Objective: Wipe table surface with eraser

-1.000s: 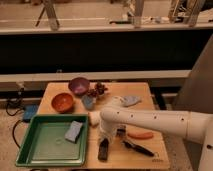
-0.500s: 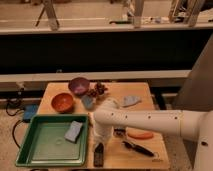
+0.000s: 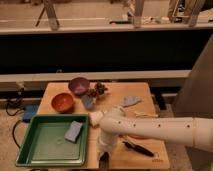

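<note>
The light tan table surface fills the middle of the camera view. My white arm reaches in from the right, bends at the table's front, and points down. My gripper is at the front edge of the table, just right of the green tray. It is shut on the eraser, a small black block, of which only a dark end shows below the wrist. The eraser sits low at the tabletop's front edge. The arm hides most of it.
A green tray with a light blue sponge lies at the front left. An orange bowl, a purple bowl, a dark cluster and a grey cloth stand further back. A black-handled tool lies at the front right.
The gripper with the eraser has slid toward the table's front edge. The arm's bend has moved with it and now covers more of the eraser.
</note>
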`<state>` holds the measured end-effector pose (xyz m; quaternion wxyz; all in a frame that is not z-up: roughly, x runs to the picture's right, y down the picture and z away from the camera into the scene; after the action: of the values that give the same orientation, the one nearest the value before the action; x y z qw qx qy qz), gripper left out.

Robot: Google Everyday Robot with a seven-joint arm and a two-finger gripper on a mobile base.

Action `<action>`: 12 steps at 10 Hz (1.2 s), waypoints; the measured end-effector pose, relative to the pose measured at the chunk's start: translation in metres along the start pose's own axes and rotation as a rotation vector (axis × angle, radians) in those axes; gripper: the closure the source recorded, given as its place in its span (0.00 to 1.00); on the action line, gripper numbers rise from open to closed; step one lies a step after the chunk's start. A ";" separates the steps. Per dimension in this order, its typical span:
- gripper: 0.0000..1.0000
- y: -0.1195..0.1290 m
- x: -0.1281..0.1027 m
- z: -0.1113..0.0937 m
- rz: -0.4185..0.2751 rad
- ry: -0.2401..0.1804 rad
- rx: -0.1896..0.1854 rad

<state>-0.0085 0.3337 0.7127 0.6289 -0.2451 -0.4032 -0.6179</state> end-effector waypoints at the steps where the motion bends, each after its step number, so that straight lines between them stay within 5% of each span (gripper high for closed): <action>1: 1.00 0.010 -0.001 -0.002 0.021 0.007 -0.009; 7: 1.00 0.057 0.023 -0.010 0.130 0.064 -0.059; 12: 1.00 0.030 0.071 -0.013 0.115 0.077 -0.052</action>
<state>0.0175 0.2857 0.7683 0.6718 -0.2604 -0.3477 -0.6000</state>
